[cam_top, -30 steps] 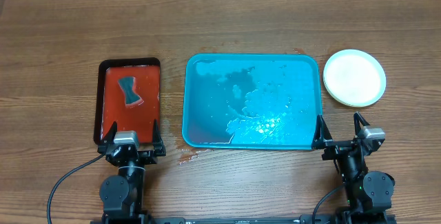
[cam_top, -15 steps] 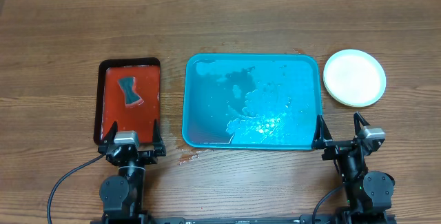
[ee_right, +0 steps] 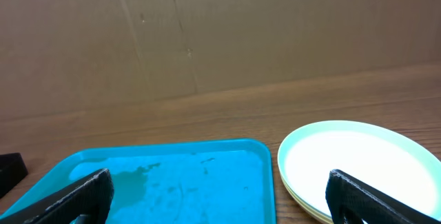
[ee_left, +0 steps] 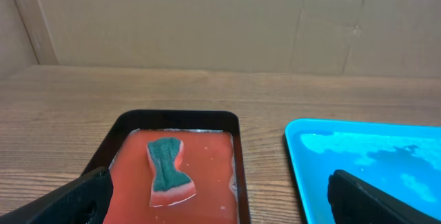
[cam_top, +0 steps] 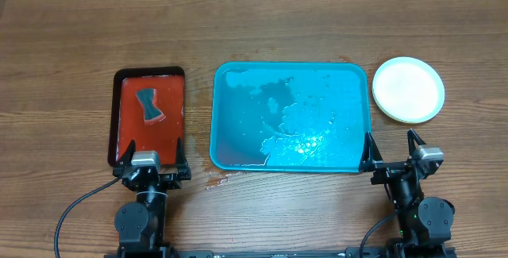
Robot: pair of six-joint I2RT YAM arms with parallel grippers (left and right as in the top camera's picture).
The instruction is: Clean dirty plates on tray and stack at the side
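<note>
The blue tray (cam_top: pixel 230 79) lies in the middle of the table, wet, with no plates on it; it also shows in the left wrist view (ee_left: pixel 303 162) and the right wrist view (ee_right: pixel 265 162). The plates (cam_top: pixel 408 89) sit stacked on the table right of the tray, white centres, pale green rim, and show in the right wrist view (ee_right: pixel 351 162). My left gripper (cam_top: pixel 152 163) is open and empty at the near edge, below the red tray. My right gripper (cam_top: pixel 391 153) is open and empty at the near edge, by the blue tray's right corner.
A red, black-edged tray (cam_top: pixel 127 131) holding reddish water and a green sponge (cam_top: pixel 148 105) lies left of the blue tray; the sponge also shows in the left wrist view (ee_left: pixel 167 169). Water drops (cam_top: pixel 218 180) lie on the wood near the blue tray's front left corner. A cardboard wall stands behind the table.
</note>
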